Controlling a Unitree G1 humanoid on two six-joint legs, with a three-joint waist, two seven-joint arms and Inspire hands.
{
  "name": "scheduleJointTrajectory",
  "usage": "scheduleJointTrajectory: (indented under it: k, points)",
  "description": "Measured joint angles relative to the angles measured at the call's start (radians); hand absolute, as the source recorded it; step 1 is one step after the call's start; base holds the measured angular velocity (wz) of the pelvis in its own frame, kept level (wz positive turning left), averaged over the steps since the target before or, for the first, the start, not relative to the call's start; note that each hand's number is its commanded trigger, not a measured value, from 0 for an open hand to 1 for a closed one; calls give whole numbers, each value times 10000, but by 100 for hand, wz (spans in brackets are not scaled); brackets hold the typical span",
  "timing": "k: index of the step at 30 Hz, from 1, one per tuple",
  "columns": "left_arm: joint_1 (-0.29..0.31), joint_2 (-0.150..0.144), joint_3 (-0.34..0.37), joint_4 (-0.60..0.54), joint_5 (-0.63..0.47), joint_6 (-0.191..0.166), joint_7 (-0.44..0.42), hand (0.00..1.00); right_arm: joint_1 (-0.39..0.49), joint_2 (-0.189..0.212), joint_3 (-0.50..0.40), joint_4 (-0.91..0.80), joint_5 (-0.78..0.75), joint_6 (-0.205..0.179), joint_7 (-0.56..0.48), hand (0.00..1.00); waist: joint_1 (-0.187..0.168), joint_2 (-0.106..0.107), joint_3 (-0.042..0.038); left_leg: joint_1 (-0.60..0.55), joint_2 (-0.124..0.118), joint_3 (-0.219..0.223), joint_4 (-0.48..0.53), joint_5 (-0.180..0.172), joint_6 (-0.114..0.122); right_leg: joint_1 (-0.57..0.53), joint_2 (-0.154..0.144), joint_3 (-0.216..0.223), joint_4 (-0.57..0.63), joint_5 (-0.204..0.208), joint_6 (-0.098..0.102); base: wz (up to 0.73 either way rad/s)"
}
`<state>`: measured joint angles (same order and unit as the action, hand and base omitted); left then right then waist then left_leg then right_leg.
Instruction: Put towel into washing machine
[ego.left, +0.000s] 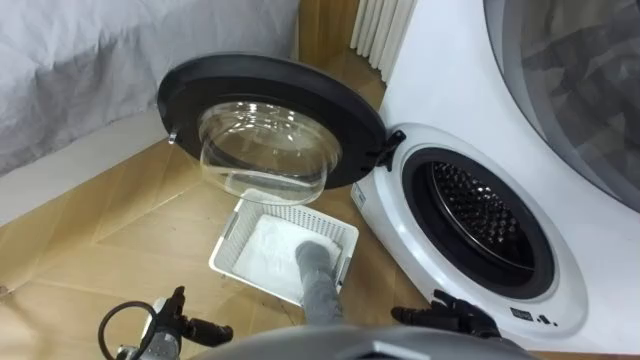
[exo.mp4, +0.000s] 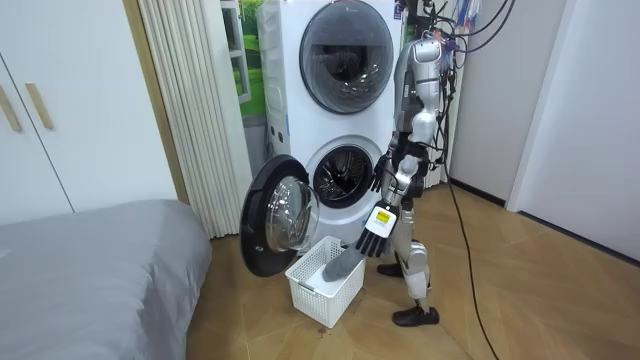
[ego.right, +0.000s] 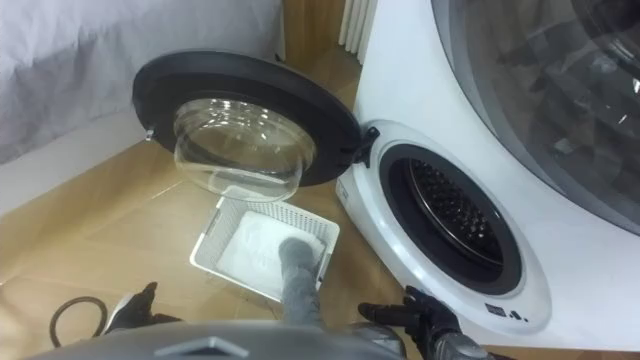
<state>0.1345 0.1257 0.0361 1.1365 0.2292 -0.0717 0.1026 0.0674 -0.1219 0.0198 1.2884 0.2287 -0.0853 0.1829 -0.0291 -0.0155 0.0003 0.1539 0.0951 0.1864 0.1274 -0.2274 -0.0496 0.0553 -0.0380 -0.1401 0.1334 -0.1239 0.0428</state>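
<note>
Towel (ego.left: 318, 280): near end hidden behind robot's own body. Upper machine (ego.left: 440, 70): cut off by top and right edges.

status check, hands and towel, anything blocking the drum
Left hand open, right hand open, both empty. Grey towel in the basket, hanging over its rim. Washer door swung wide, drum opening unblocked.

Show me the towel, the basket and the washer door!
towel (ego.left: 316, 275): left eye view, on its grey middle.
basket (ego.left: 229, 246): left eye view, on its white left wall.
washer door (ego.left: 260, 78): left eye view, on its black top rim.
</note>
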Motion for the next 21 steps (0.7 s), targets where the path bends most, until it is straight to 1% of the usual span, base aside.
scheduleJointTrajectory:
  k: [3, 7, 8, 12, 15, 19, 21]
  points:
    - [-22, -1, -3, 1, -7, 0, 22, 0, 5, 2, 52, 0, 3, 11, -60, 0, 51, -21, 9, -17, -3, -11, 15, 0, 0, -13, -4, -6, 2, 0, 0, 0]
    - [14, -2, -28, -3, -10, 8, 181, 0, -61, 3, 295, -13, 26, 138, -224, 0, 73, -83, -4, -20, -12, -32, 19, 1, 1, -9, -11, -16, 2, -2, 2, 0]
    - [16, -1, -44, -3, -6, 8, 240, 0, -97, 9, 396, -11, 11, 138, -264, 0, 73, -79, 13, -32, -12, -34, 20, 1, 1, -19, -10, -15, 2, -2, 3, 0]
    - [5, -2, -39, -3, 24, -20, 405, 0, -236, 11, 500, 3, -35, 134, -236, 0, 102, -149, 23, -72, -13, -33, 21, 1, 1, -46, -12, -14, -5, -2, 3, 0]
    - [-49, 10, -64, -2, 29, -21, 427, 0, -336, 1, 717, 71, 5, 134, -161, 0, 92, -195, 50, -126, -22, -55, 32, 1, 1, -75, -23, -34, -14, -2, 4, 1]
    - [-203, 17, -223, -1, 118, -20, 421, 0, -473, -5, 988, 146, 18, 137, -51, 0, 110, -213, 48, -337, -26, -99, 66, 1, 2, -243, -30, -68, -4, -2, 6, 3]
    - [-269, 72, -446, -2, 319, -19, 421, 0, -532, -51, 1156, 144, 15, 132, -54, 0, 106, -198, 33, -461, -30, -174, 87, 2, 3, -333, -42, -112, 2, -3, 6, 5]
